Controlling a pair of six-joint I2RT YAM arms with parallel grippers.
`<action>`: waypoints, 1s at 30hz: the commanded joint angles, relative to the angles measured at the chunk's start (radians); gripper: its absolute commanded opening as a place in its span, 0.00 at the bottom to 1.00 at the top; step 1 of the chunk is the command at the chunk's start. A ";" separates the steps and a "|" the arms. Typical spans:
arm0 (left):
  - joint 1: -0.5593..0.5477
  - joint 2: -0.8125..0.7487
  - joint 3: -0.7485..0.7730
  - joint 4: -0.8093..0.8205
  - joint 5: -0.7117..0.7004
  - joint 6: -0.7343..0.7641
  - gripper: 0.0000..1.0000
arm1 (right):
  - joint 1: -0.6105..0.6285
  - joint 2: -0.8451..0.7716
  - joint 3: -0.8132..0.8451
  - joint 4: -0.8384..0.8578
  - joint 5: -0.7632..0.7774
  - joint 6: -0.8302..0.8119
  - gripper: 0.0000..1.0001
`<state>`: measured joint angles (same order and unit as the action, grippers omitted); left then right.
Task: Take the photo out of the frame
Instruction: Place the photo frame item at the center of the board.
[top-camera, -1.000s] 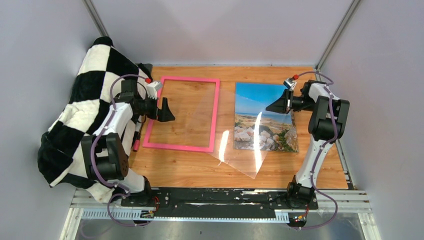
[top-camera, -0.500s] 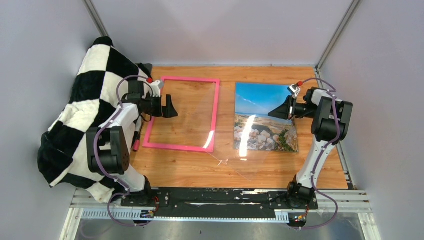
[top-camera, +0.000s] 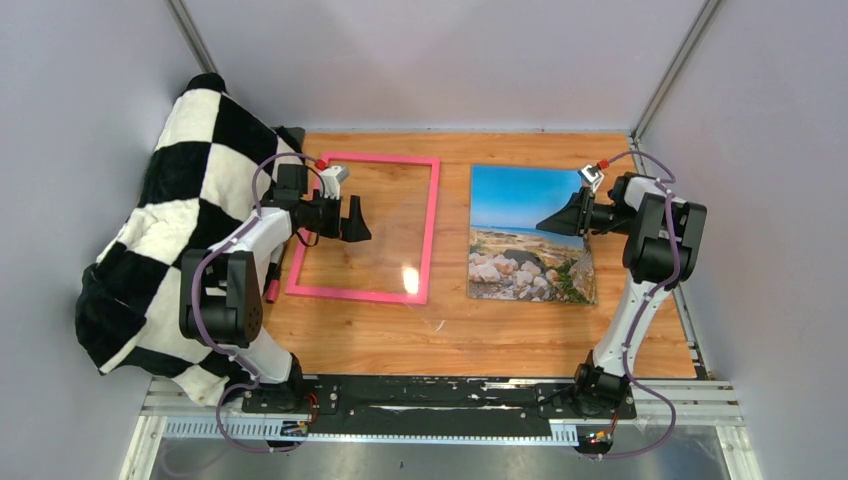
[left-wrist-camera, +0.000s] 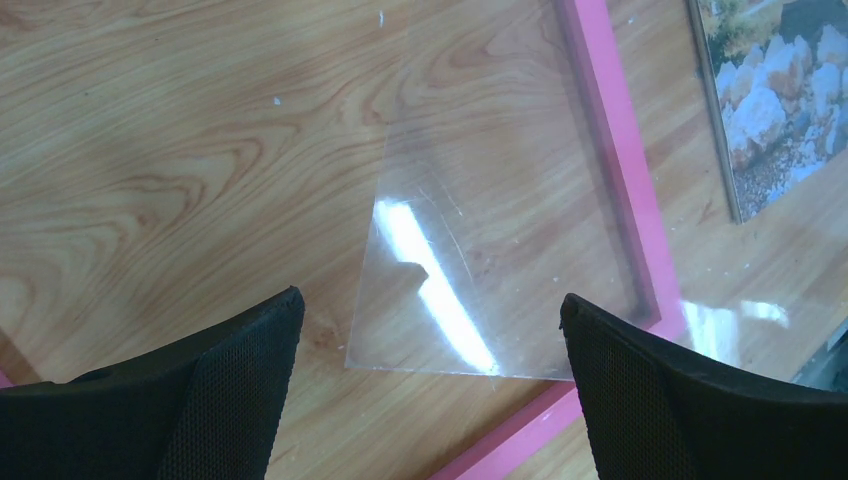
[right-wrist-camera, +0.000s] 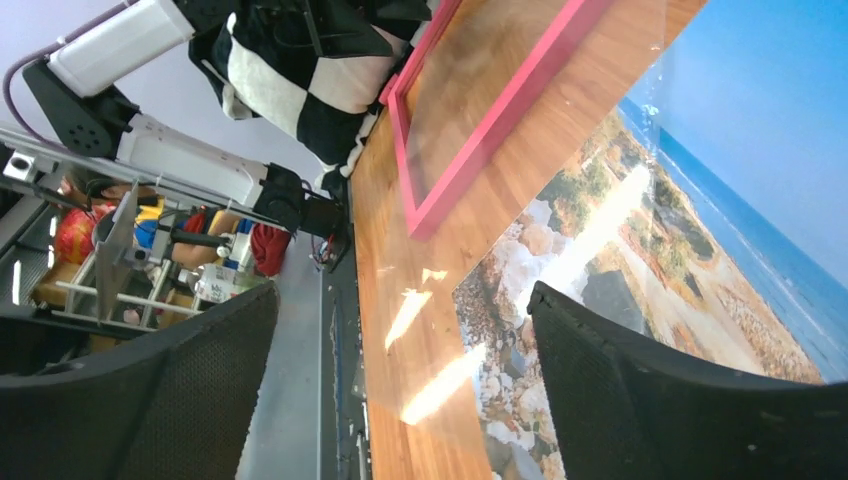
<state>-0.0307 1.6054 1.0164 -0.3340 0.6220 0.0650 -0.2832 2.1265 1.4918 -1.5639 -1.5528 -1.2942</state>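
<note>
The frame (top-camera: 362, 293), a narrow pink border, lies flat on the wooden table at left centre, with bare wood inside it. The photo (top-camera: 520, 215) of sky, sea and stones lies flat on the table to its right, outside the frame. A clear sheet (top-camera: 410, 278) rests across the frame's right bar toward the photo. My left gripper (top-camera: 358, 218) hovers open over the frame's inside, and its wrist view shows the sheet's corner (left-wrist-camera: 440, 300) and the pink bar (left-wrist-camera: 620, 170) below. My right gripper (top-camera: 545, 222) is open above the photo (right-wrist-camera: 720, 200), holding nothing.
A black-and-white checkered blanket (top-camera: 190, 200) is heaped at the table's left edge, beside the left arm. Grey walls close in the back and both sides. The arms' base rail (top-camera: 430, 395) runs along the near edge.
My right gripper has opened and let go of the clear sheet, which dropped from tilted to flat. My left gripper has moved right, further over the frame.
</note>
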 joint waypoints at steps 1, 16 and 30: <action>-0.003 0.001 -0.002 0.021 0.023 0.018 1.00 | -0.028 0.024 0.020 -0.042 -0.111 0.019 1.00; -0.003 -0.095 -0.063 0.149 0.103 0.001 1.00 | -0.078 -0.078 0.054 -0.043 -0.094 -0.078 1.00; -0.004 -0.135 -0.081 0.191 0.153 0.000 1.00 | -0.094 -0.667 -0.080 0.302 0.350 -0.121 1.00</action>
<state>-0.0334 1.4891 0.9237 -0.1585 0.7490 0.0521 -0.3931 1.5864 1.4315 -1.5135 -1.4513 -1.6142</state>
